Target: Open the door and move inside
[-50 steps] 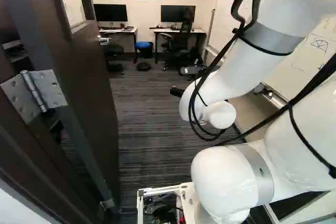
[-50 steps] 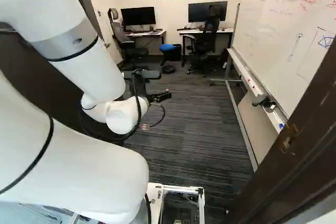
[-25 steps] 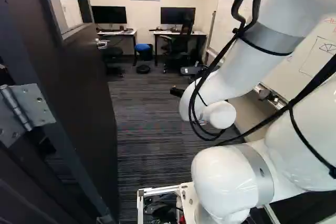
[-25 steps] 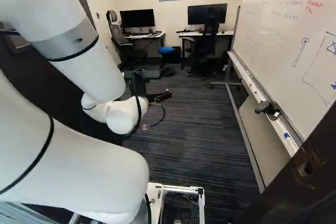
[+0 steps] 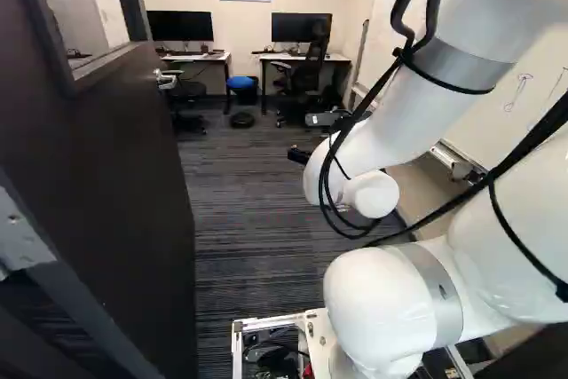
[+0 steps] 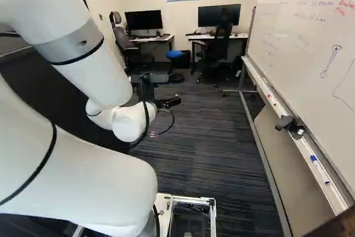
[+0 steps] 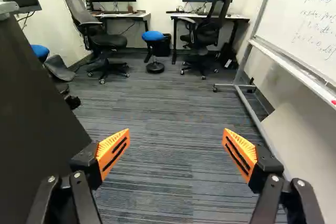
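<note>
And here's the door [image 5: 115,175], standing open along the left of the left base view, lever handle [image 5: 166,79] at its far edge, metal hinge [image 5: 22,241] at the near side! The end effector [image 6: 171,102] is out over the striped carpet [image 6: 199,148], released, orange pads [image 7: 113,152] spread wide apart, the door rising beside one finger. Ahead in the room, a blue-topped stool [image 7: 153,36] sits between two office chairs, monitors on each bench behind, and over at the right of the right base view, a whiteboard [image 6: 310,43] covered in scribbles!
</note>
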{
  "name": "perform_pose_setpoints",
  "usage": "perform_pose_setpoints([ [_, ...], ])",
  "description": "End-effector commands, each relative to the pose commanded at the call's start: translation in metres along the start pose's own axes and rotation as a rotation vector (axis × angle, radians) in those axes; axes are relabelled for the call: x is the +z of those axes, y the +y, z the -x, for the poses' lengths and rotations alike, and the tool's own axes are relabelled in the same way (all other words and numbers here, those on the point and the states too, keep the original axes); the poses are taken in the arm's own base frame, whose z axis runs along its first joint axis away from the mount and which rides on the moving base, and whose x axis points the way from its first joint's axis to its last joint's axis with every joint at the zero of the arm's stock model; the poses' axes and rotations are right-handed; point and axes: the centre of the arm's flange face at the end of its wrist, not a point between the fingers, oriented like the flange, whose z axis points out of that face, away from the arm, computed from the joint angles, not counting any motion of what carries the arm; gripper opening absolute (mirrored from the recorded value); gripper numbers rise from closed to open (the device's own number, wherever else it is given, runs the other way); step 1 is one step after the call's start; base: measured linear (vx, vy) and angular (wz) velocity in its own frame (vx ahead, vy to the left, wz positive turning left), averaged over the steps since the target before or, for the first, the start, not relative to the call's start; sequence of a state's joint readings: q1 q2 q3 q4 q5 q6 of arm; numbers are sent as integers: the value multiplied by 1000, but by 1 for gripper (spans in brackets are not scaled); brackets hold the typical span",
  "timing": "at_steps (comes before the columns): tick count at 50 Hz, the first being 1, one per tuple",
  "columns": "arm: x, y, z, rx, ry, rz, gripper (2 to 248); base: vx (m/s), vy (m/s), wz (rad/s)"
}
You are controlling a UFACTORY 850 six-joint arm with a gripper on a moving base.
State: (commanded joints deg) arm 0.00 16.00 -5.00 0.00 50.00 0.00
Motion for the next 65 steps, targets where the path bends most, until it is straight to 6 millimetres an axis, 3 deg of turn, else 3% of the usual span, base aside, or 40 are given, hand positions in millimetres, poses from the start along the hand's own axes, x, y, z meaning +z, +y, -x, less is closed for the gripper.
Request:
perform_pose_setpoints([
  [65,0,0,0,0,0,0,247,190,2,-7],
])
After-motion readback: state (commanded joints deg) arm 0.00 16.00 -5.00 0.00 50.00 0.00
